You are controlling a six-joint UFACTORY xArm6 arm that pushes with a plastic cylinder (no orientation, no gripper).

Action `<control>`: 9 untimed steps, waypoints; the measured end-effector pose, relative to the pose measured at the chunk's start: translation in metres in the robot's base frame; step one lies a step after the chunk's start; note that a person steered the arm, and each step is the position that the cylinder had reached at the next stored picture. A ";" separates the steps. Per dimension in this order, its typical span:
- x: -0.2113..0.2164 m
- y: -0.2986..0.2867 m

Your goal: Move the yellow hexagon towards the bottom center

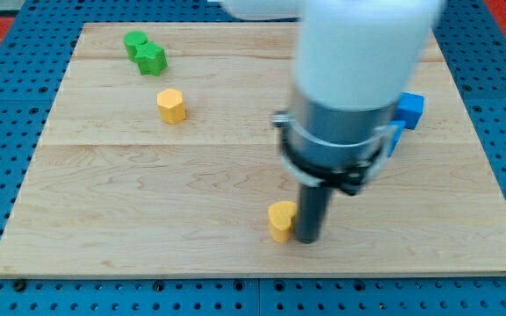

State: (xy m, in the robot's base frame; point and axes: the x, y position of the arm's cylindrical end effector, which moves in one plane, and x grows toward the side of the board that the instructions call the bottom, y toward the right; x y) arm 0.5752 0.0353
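Observation:
A yellow hexagon (172, 105) sits on the wooden board at the upper left. A second yellow block (281, 219), its shape unclear, sits near the bottom centre. My tip (307, 238) rests on the board right next to this second yellow block, on its right side, touching or nearly touching it. The tip is far to the lower right of the yellow hexagon. The arm's white and grey body (350, 96) hangs over the board's right half.
Two green blocks (146, 51) sit together at the upper left, above the hexagon. Blue blocks (408, 110) show at the right, partly hidden behind the arm. The wooden board (148, 211) lies on a blue perforated base.

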 end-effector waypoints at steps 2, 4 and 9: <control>-0.106 0.003; -0.245 -0.118; -0.173 -0.182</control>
State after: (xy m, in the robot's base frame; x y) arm 0.4020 -0.1463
